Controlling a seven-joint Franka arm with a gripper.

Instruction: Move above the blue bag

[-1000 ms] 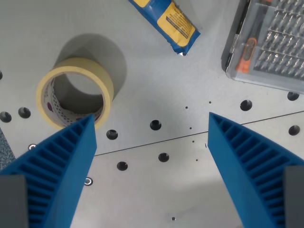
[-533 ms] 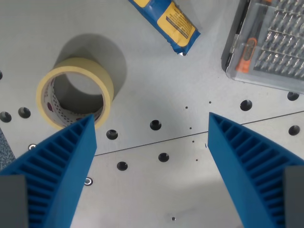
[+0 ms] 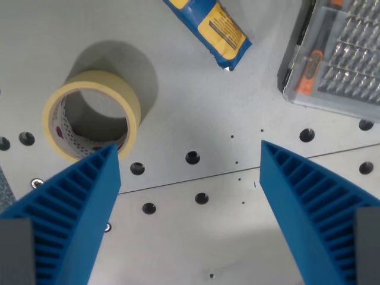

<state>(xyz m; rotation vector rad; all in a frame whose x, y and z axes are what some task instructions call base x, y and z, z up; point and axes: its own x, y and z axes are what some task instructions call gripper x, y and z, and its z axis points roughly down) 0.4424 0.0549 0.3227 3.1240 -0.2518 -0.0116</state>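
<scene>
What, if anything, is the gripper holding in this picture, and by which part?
Nothing. The gripper is open, with only bare table between its blue fingers. The blue bag lies untouched at the top of the wrist view.

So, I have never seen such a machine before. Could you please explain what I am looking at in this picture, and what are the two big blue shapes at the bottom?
This picture comes from a camera fixed on the robot arm's wrist, looking down at a grey table with small holes. The two blue ribbed shapes are the fingers of the gripper, the robot's "hand". They stand wide apart and hold nothing. On the table lie a roll of yellowish tape at the wrist view's left, a blue bag with a yellow label at the top, partly cut off by the edge, and a clear plastic case of tool bits at the right. The gripper is not above the bag.
</scene>
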